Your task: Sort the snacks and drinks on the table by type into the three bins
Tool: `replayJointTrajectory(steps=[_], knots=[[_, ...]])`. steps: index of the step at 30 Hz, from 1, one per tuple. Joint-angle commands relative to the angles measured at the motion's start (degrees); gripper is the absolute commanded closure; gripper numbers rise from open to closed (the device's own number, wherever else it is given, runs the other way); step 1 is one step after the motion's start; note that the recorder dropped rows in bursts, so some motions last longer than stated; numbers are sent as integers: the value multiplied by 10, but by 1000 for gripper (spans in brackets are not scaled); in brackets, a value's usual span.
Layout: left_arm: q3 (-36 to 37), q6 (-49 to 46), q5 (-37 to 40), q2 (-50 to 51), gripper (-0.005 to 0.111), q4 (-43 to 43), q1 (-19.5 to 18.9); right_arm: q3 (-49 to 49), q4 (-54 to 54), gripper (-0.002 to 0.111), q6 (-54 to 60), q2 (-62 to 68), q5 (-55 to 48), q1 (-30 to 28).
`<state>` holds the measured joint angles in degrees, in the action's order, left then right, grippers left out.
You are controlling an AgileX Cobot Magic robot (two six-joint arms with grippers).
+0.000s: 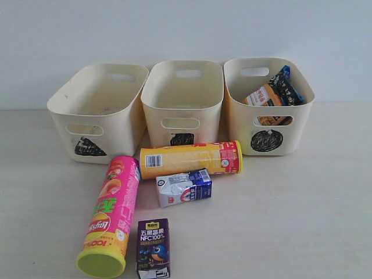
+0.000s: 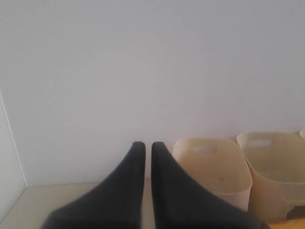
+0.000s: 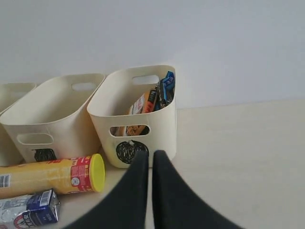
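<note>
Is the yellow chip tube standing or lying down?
Lying on its side: the yellow chip tube rests lengthwise on the table.

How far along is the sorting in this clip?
Done: orange bag and blue-and-black bag sit in the circle bin. In hand: nothing; left pincer and right pincer shut, empty. To do: pink tube, yellow tube, purple carton, white-and-blue carton, on the table.
</note>
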<state>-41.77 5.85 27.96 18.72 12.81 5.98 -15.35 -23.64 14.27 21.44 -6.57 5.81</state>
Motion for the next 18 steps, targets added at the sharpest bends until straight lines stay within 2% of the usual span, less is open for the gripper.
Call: replayJointTrajectory(steps=[1, 4, 8, 11, 18], knots=[[-79, -23, 125, 63, 102, 4, 30, 0, 1, 108, 6, -1, 0, 0], [-117, -36, 165, 96, 102, -4, 49, 1, 2, 108, 18, -1, 3, 0], [-148, -38, 166, 122, 102, -37, 69, 37, 11, 108, 110, -1, 79, 0], [-157, -39, 175, 139, 102, -47, 74, 66, 1, 108, 114, -1, 125, 0], [-181, -58, 259, 189, 102, -68, 84, 82, 0, 108, 113, -1, 113, 0]])
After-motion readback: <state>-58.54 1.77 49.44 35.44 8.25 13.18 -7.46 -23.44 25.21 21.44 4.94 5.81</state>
